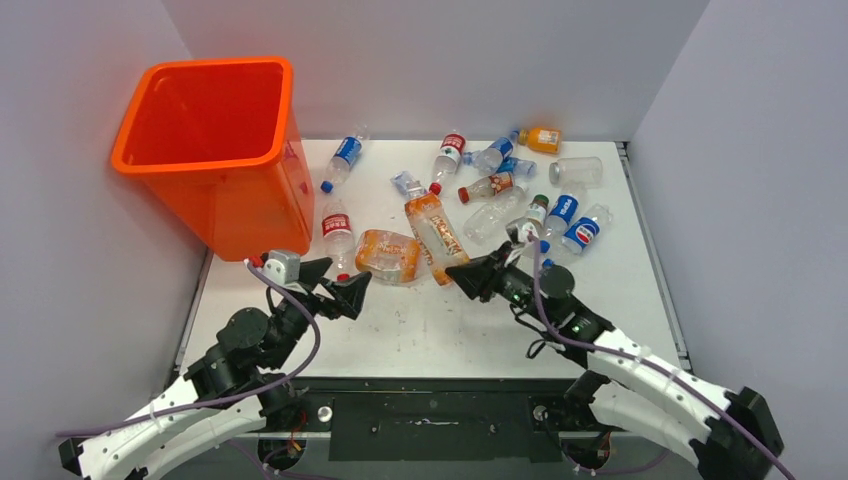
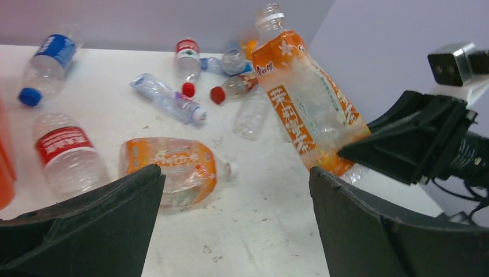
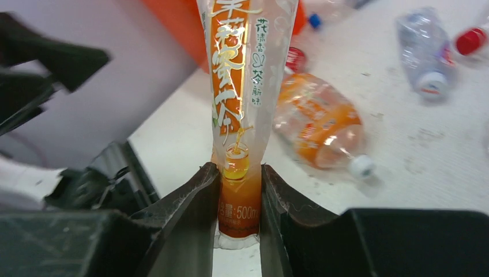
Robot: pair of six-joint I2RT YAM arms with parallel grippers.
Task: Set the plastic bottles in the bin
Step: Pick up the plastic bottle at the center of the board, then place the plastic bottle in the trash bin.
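Note:
The tall orange bin (image 1: 210, 150) stands at the table's back left. My right gripper (image 1: 468, 272) is shut on the base end of a clear bottle with an orange label (image 1: 435, 225); its fingers squeeze that end flat (image 3: 236, 190). The bottle slants up with its open neck pointing away (image 2: 305, 104). My left gripper (image 1: 335, 283) is open and holds nothing, just in front of a crushed orange-labelled bottle (image 1: 388, 255), which also shows beyond its fingertips (image 2: 170, 167). Several more plastic bottles (image 1: 520, 190) lie scattered over the back right.
A red-labelled bottle (image 1: 337, 232) lies beside the bin's right wall, and a blue-labelled one (image 1: 345, 155) lies behind it. Grey walls close in the table on the left, back and right. The bin (image 3: 173, 17) shows beyond the held bottle in the right wrist view.

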